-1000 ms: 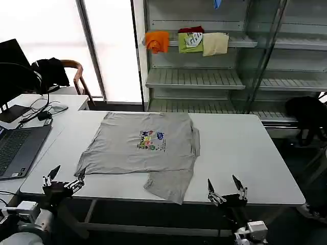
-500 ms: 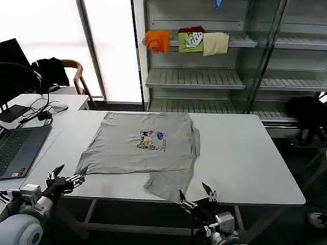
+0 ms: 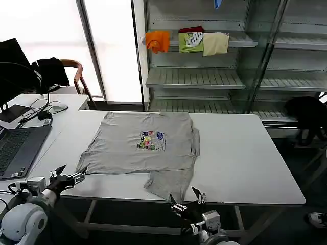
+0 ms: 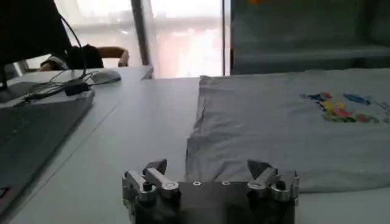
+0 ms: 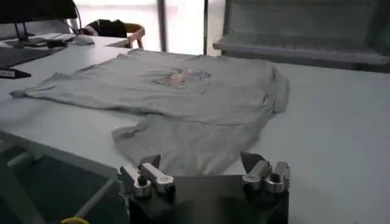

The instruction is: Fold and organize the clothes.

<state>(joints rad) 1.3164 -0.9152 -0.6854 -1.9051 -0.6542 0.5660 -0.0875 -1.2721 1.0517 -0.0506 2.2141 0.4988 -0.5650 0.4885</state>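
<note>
on the table (image 3: 245, 153) lies a soft, limp shirt (image 3: 148, 148); best taken at its near hem. left gripper (image 3: 69, 177) and right gripper (image 3: 187, 200): fingers open, empty.

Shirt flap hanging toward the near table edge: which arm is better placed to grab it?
Probably the right. The right gripper is open just below the shirt flap at the table edge; the left gripper sits by the shirt's near left corner.
</note>
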